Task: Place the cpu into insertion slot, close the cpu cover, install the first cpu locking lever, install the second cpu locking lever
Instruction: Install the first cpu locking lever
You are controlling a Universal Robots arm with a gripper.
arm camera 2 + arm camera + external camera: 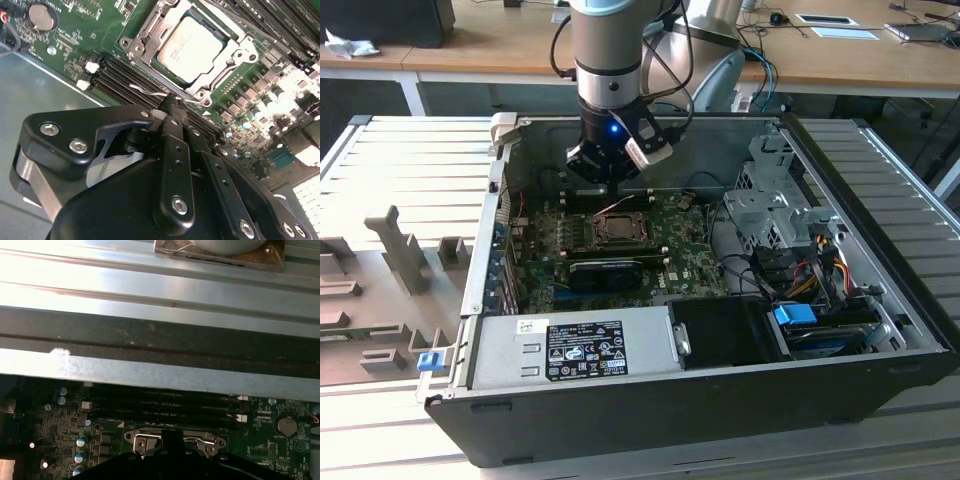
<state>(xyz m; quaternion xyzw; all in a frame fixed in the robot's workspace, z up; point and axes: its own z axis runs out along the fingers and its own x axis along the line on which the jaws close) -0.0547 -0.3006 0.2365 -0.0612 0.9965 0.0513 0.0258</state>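
Beside the cpu (190, 45), the hand (176, 105) pinches the locking lever (150, 91), lying along memory slots (120, 75).

Cpu (190, 46) seated in the insertion slot (618, 228), cpu cover (232, 51) lying over it — gripper (172, 101) just beside its edge

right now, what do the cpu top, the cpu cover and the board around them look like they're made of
The cpu: likely metal on top, matte silver-grey with a soft even sheen. The cpu cover: bare stamped metal, probably steel, brighter, glinting at its bent edges. The motherboard: green coated circuit board, probably fibreglass laminate, though the look leaves that open.
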